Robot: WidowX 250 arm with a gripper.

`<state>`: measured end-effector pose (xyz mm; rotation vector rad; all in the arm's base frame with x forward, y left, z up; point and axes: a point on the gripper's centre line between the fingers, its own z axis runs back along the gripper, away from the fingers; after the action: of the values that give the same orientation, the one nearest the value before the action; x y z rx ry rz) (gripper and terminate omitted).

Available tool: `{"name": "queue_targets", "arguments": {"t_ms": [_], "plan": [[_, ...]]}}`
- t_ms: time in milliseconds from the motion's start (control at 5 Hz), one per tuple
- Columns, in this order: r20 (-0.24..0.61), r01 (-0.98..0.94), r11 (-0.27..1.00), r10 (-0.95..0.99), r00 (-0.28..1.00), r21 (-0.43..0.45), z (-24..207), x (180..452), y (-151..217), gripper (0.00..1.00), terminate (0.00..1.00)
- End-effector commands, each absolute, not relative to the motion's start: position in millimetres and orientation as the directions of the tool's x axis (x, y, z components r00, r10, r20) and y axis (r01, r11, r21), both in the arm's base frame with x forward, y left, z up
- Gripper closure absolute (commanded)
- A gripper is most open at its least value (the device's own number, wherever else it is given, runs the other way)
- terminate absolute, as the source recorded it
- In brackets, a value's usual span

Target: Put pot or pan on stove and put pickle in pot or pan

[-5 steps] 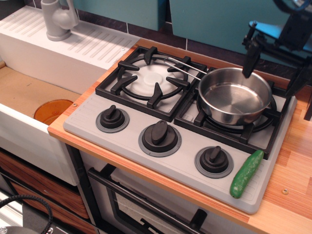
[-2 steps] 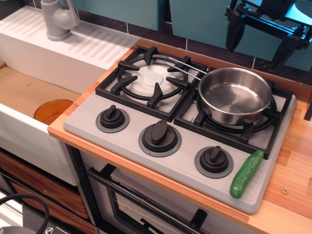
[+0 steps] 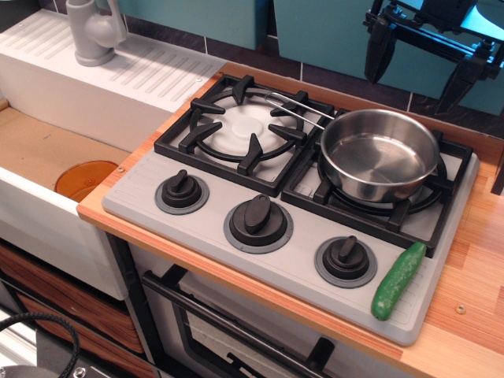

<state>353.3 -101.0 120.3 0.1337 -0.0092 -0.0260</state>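
The observation.image view looks down at an angle on a toy kitchen. A grey two-burner toy stove (image 3: 197, 216) with black grates and white burner discs sits on a pale wooden worktop (image 3: 472, 315). Three black knobs on grey rings run along its front edge.

A small round shiny stainless-steel saucepan (image 3: 379, 153) stands upright on the right burner grate. It is empty, and its thin wire-loop handle reaches left, over the edge of the left grate.

A small bumpy bright-green toy pickle (image 3: 398, 280) lies at the front right corner of the stove's grey top, just right of the rightmost knob. It is slanted, with its upper end pointing toward the back right, and it is apart from the saucepan.

The robot's black pincer (image 3: 418, 72) hangs at the top right, above and behind the saucepan, against a teal back wall. Its two dark fingers (image 3: 378, 55) are spread wide, with nothing between them, and touch neither saucepan nor pickle.

To the left is a white toy sink (image 3: 47, 205) with a grey tap (image 3: 93, 30) behind it. A flat orange round disc (image 3: 85, 179) lies in the basin.
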Motion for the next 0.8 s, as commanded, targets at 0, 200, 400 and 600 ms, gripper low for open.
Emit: {"name": "queue_targets", "arguments": {"t_ms": [0, 200, 400, 600], "plan": [[0.135, -0.061, 0.991, 0.044, 0.99, 0.123, 137.8, 317.6, -123.3, 0.0, 0.0], [0.161, -0.071, 0.99, 0.052, 0.986, 0.118, 130.8, 307.1, -129.8, 0.0, 0.0], [0.189, -0.069, 0.99, 0.045, 0.981, 0.122, 117.8, 298.4, -136.3, 0.0, 0.0], [0.201, -0.061, 0.992, 0.038, 0.979, 0.111, 105.9, 293.5, -138.8, 0.0, 0.0]]}}
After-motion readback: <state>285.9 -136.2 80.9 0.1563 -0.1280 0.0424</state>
